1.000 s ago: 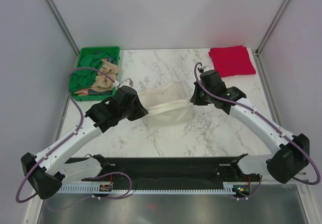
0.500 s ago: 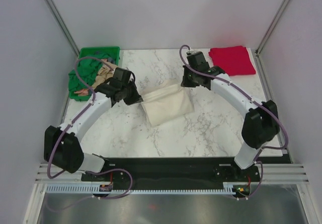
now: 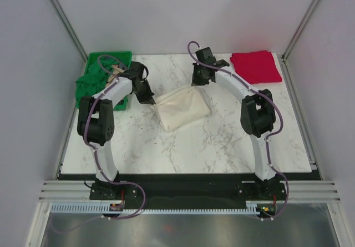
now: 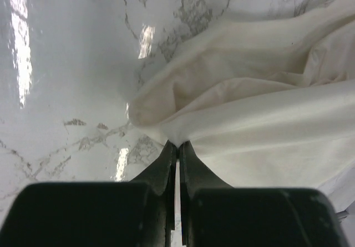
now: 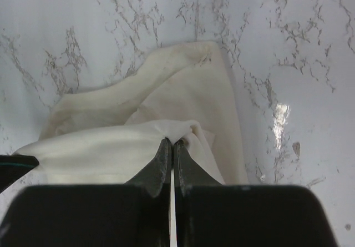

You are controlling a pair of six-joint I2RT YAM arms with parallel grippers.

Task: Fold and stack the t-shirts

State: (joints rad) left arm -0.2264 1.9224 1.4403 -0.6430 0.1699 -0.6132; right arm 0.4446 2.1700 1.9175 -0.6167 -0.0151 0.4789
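Here both arms stretch forward, left gripper [image 3: 148, 97] and right gripper [image 3: 198, 84] each pinched on a far corner of the cream-white t-shirt [image 3: 182, 109] on the table [image 3: 233, 141]; wrist and top views show the clamped cloth.

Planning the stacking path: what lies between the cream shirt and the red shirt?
In the top view, the right arm crosses there, right hand pinching the cream shirt at its far corner; otherwise bare marble table up to the red shirt.
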